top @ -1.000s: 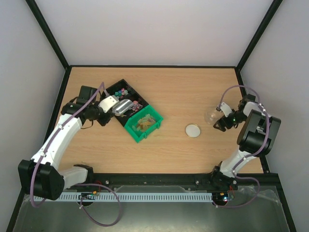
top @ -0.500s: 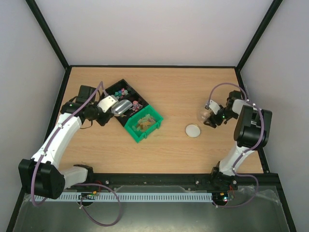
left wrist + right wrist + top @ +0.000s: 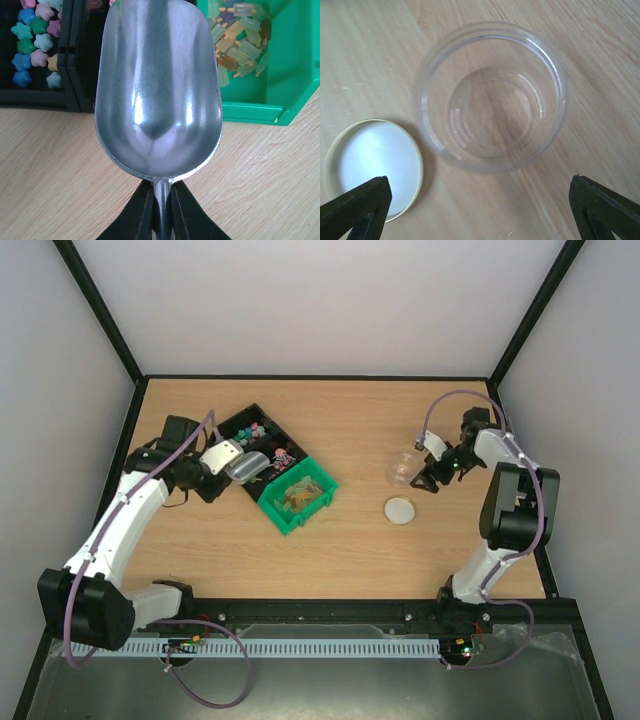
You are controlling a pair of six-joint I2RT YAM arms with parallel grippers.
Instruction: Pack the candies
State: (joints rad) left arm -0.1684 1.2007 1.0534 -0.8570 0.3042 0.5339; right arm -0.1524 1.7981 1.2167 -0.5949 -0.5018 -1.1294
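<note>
Pale yellowish candies point(image 3: 240, 35) lie in a green bin point(image 3: 283, 517). Coloured star-shaped candies point(image 3: 35, 45) fill the black bin point(image 3: 232, 421) beside it. My left gripper point(image 3: 161, 200) is shut on the handle of a metal scoop point(image 3: 159, 85). The scoop's bowl is empty and hangs over the near edge of both bins point(image 3: 245, 466). An empty clear cup point(image 3: 490, 95) stands upright on the table. My right gripper point(image 3: 477, 185) is open just behind it, fingers apart from its wall. In the top view the cup point(image 3: 402, 467) sits left of that gripper point(image 3: 425, 476).
A round white lid point(image 3: 400, 510) lies flat on the table just in front of the cup, and the right wrist view shows this lid point(image 3: 372, 165) near the left finger. The wooden table is walled on three sides.
My right gripper carried the cup leftward toward the middle, set it down beside the lid and opened. The left arm and scoop barely shifted.
</note>
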